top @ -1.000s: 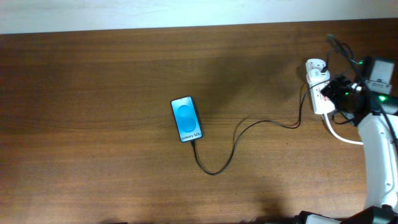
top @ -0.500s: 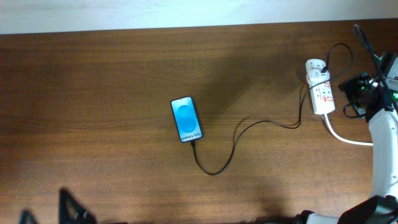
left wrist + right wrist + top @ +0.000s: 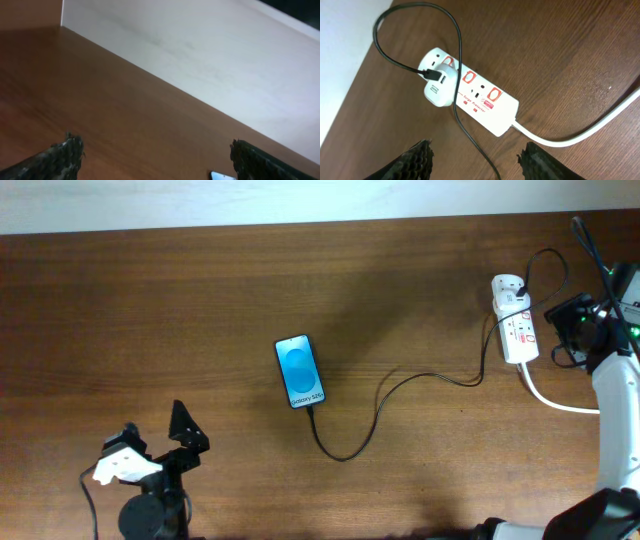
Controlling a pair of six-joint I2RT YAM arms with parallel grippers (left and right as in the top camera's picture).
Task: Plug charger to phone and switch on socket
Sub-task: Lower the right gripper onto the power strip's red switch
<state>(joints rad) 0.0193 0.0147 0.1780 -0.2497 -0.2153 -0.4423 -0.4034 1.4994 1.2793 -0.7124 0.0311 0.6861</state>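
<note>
Overhead: phone (image 3: 300, 371) lying mid-table, screen glowing; charger cable (image 3: 380, 402) looping from its near end to the power strip (image 3: 515, 330) far right.
Right wrist: white adapter (image 3: 440, 90) sitting in the strip's middle outlet; right gripper (image 3: 480, 162) hanging released, holding nothing.
Left wrist: left gripper (image 3: 155, 165) spreading wide over bare table (image 3: 100, 100), phone corner just peeking in.

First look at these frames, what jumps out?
The phone, screen lit bright blue, lies in the middle of the table. A thin black charger loops from its lower end to the white socket at the right edge, where the right gripper hovers open beside it. The left gripper hangs open at bottom left, holding nothing.
</note>
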